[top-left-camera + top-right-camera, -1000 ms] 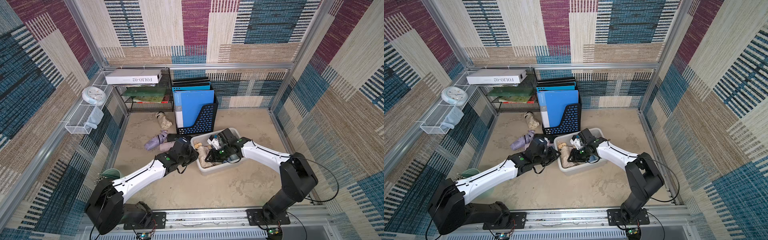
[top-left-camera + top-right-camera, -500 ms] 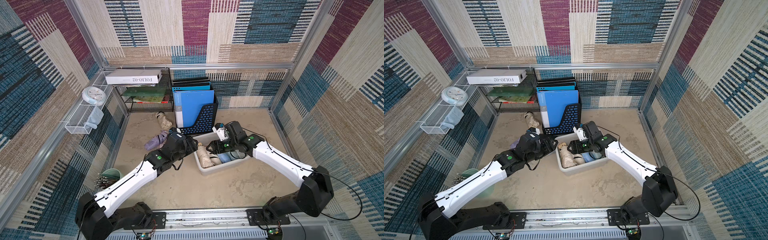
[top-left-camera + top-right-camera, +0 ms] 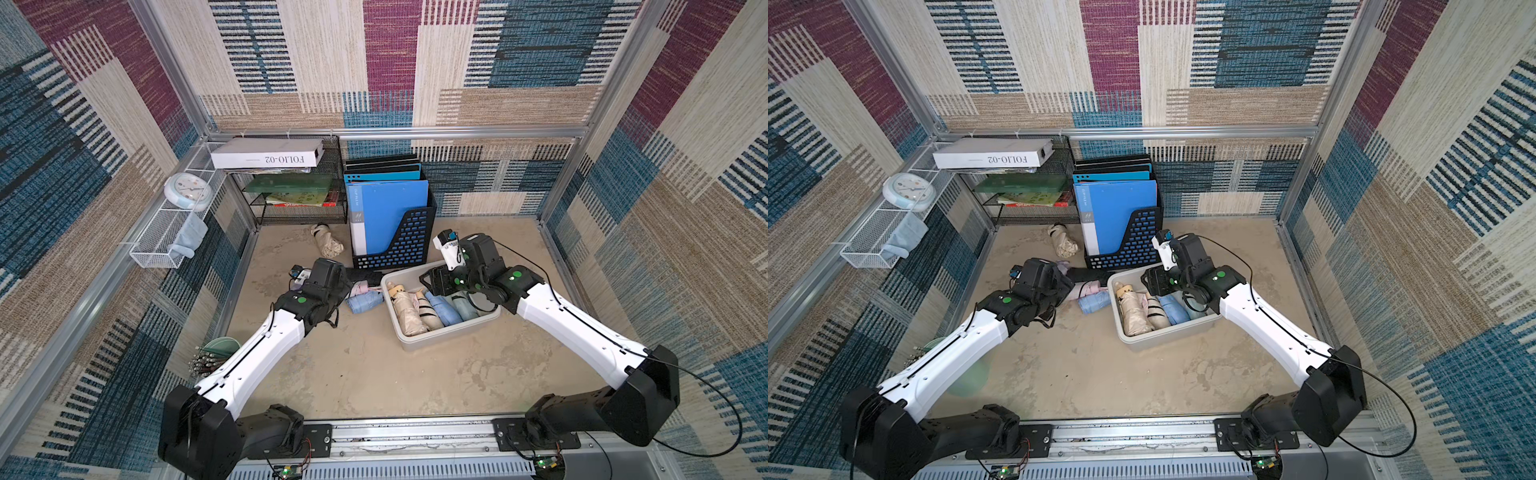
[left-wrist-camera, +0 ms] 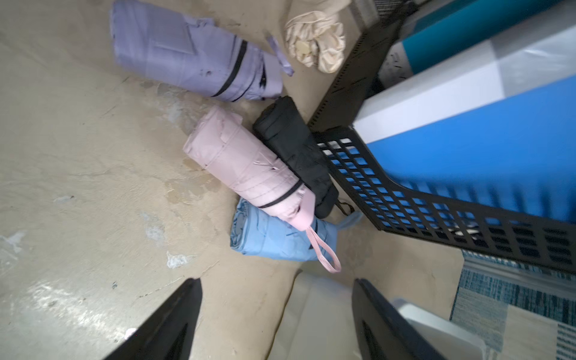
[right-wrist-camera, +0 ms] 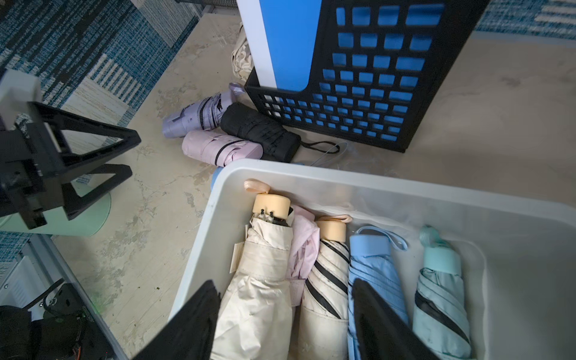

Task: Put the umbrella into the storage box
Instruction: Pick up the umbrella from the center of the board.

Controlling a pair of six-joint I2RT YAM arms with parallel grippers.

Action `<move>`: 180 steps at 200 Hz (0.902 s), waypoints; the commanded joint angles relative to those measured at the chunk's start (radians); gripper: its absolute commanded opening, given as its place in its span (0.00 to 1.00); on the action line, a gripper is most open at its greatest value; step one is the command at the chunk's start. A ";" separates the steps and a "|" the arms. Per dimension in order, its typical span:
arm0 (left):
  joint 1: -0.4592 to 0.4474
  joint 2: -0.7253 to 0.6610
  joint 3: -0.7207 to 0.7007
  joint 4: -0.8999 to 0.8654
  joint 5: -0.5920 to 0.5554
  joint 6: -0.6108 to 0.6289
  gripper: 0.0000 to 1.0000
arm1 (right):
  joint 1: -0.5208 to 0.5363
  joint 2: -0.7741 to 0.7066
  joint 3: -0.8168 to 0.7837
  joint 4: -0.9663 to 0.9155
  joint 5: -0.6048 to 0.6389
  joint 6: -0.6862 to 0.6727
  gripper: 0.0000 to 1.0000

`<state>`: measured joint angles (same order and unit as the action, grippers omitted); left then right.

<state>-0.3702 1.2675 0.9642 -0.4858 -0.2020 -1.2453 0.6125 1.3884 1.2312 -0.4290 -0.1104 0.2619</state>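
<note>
Sandy tabletop (image 3: 374, 374); I am hovering my left gripper (image 4: 277, 282), jaws apart, nearest the pink umbrella (image 4: 246, 165) lying slantwise just ahead, beside the storage box (image 3: 451, 332); my right gripper (image 5: 285, 282), also apart, is hanging over it.

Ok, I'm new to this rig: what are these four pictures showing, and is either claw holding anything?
A left arm and a right arm, each ending in a two-finger gripper. Two pictures look down on the whole scene; the other two come from wrist cameras. The left gripper is open and empty, near the pink umbrella, black umbrella, light blue umbrella and lilac umbrella on the floor by the file holder. The right gripper is open and empty over the storage box, where folded umbrellas lie side by side.
</note>
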 commanded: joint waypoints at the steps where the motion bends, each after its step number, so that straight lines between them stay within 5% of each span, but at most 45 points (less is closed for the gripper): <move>1: 0.047 0.043 -0.015 0.104 0.054 -0.100 0.83 | -0.005 0.010 0.020 0.025 0.042 -0.028 0.74; 48: 0.110 0.169 -0.038 0.286 0.078 -0.250 0.85 | -0.011 0.026 0.037 0.010 0.057 -0.015 0.75; 180: 0.138 0.398 -0.007 0.340 0.109 -0.546 0.88 | -0.031 0.029 0.078 -0.031 0.119 0.006 0.76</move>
<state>-0.2352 1.6379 0.9504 -0.1799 -0.1074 -1.7344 0.5835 1.4200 1.2949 -0.4568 -0.0074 0.2531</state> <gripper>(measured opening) 0.885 0.756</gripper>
